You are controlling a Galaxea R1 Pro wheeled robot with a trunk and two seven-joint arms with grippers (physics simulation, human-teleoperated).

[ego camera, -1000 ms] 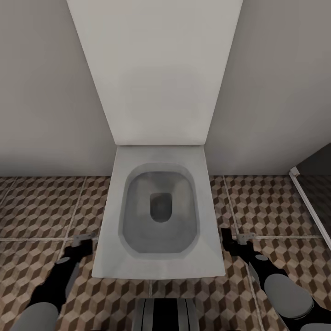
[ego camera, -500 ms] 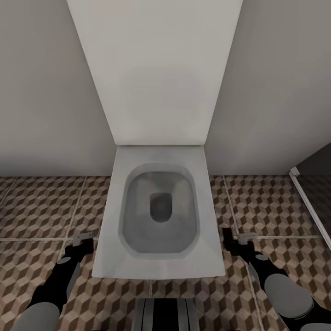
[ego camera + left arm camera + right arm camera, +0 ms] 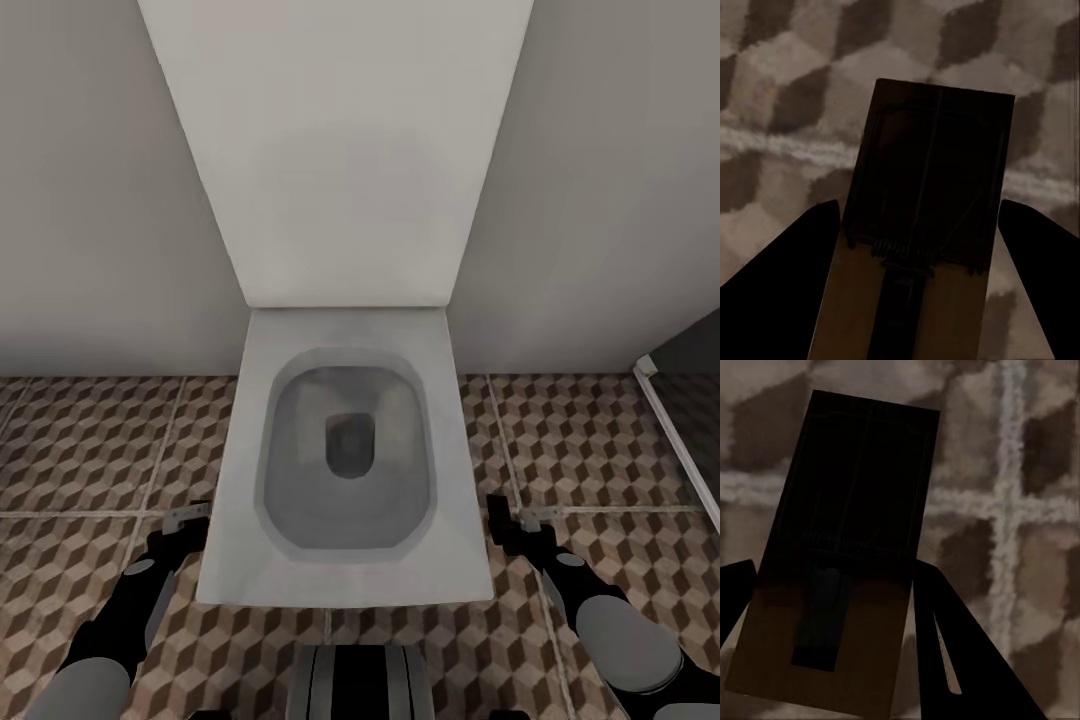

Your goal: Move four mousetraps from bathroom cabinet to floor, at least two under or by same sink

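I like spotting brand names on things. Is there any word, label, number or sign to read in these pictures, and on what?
None: there is no readable text.
The toilet is plain white, with no logo.
The bathroom floor bears just its cube pattern.
The mousetrap in the left claw and the mousetrap in the right claw show bare wood and dark metal.

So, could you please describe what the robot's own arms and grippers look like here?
Both arms have glossy black segments joined to rounded pale grey ones. The left gripper and right gripper are black with a small mousetrap held at the tips of each. In the wrist views, the fingers are plain black tapered wedges.
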